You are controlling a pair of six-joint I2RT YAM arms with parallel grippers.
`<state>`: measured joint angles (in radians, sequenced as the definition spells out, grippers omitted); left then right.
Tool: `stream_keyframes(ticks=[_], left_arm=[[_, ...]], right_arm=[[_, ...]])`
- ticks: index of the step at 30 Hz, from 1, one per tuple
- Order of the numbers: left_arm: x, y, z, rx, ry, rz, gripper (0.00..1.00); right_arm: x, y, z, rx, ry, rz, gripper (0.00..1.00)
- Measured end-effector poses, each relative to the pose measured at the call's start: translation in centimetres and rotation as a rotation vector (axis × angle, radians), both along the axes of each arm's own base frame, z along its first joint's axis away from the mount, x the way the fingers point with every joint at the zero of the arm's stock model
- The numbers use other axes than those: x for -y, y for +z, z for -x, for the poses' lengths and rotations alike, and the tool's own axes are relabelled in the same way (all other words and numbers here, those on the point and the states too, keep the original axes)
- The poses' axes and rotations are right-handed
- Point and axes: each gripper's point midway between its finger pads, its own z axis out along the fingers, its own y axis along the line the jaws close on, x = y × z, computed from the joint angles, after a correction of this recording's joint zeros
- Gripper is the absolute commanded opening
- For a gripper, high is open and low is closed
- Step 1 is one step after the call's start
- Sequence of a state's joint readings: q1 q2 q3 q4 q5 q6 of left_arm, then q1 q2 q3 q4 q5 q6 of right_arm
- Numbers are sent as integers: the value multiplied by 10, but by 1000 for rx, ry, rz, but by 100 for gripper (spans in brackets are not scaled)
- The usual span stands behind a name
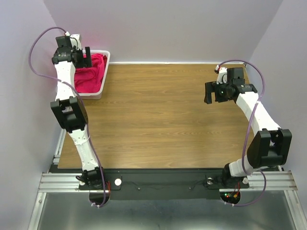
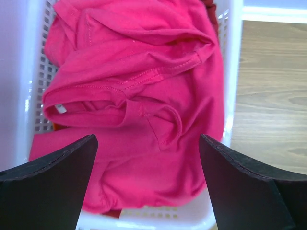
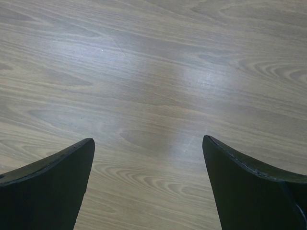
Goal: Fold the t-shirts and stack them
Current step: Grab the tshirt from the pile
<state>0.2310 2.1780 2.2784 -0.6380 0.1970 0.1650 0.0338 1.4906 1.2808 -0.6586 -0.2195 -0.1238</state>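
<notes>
1. The brown wooden table [image 1: 158, 124] lies flat in front of the two arms.
2. The right gripper [image 3: 148, 140] hangs over the right side of the table. Its two black fingers [image 3: 48, 187] are spread wide and hold nothing. The wood of the table is right under it.
3. The left gripper [image 2: 147, 139] is farther away, over the far left corner. Its fingers are spread wide too, and they hold nothing.
4. Right under the left gripper sits the white plastic mesh basket [image 2: 231, 72]. It stands on the table, against the left wall.
5. The bright pink-red cloth t-shirt [image 2: 144, 91] lies all bunched up inside the basket, just below the left gripper's fingers. It fills most of the basket. I cannot tell if the fingers touch it.
6. Past the pink shirt, at the far rim of the basket, a small bit of darker red cloth [image 2: 209, 8] peeks out. It is too hidden to tell its shape.
</notes>
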Motion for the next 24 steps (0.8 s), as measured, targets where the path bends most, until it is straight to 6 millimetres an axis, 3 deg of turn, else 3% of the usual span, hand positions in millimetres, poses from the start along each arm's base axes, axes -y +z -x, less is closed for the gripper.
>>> stream_keyframes(ticks=[4, 7, 10, 14, 17, 18, 20, 24], left_arm=[[-4, -34, -11, -41, 7, 4, 98], [-6, -59, -16, -78, 12, 8, 93], [-8, -71, -21, -85, 13, 7, 82], [-11, -73, -25, -75, 18, -2, 62], [-13, -70, -28, -58, 16, -20, 37], [-14, -69, -29, -52, 18, -23, 21], [-15, -68, -31, -43, 18, -28, 2], [-16, -63, -34, -27, 18, -35, 0]], right_arm=[[1, -4, -1, -10, -1, 6, 100], [2, -7, -1, -17, -4, 11, 100], [3, -8, -2, -20, -6, 17, 100], [5, -9, -2, -19, -9, 30, 100], [6, -9, -2, -18, -8, 32, 99], [6, -9, -2, -18, -7, 32, 99], [6, -9, -2, -19, -6, 33, 98], [6, -9, -1, -19, -4, 35, 97]])
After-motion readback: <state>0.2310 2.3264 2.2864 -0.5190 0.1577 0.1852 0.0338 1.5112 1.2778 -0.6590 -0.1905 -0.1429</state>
